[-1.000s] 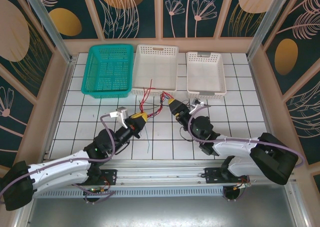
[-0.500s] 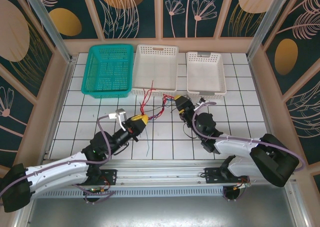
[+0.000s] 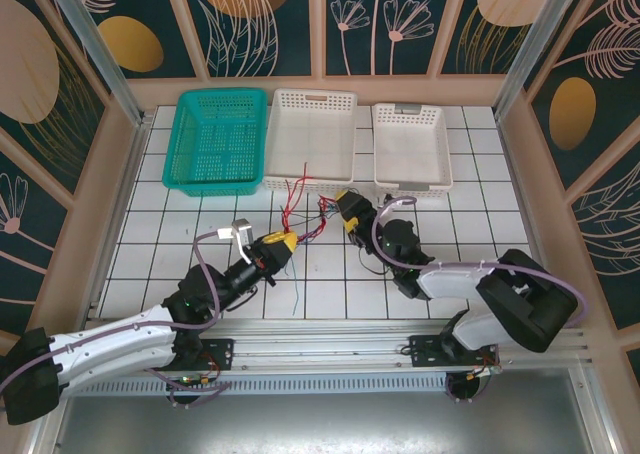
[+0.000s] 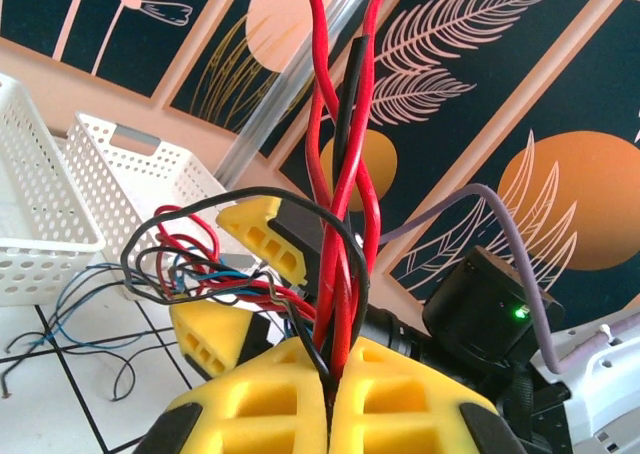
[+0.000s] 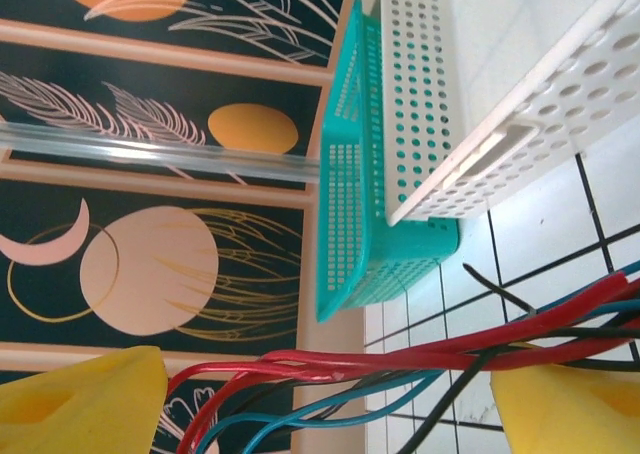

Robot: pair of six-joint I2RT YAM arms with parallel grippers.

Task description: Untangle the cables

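Right gripper point(image 3: 341, 203) shifted left; cables point(image 3: 300, 200) beside white basket point(image 3: 312, 185).

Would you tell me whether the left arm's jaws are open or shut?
Shut: the left gripper has its yellow jaws pressed together on the cables.

Left basket point(image 3: 222, 93), middle basket point(image 3: 314, 94) and right basket point(image 3: 410, 108) line my table's point(image 3: 480, 244) 12 o'clock edge. I see the cables point(image 3: 296, 199) at the middle basket's 6 o'clock, left gripper point(image 3: 283, 240) at their 7 o'clock, right gripper point(image 3: 343, 206) at 3.
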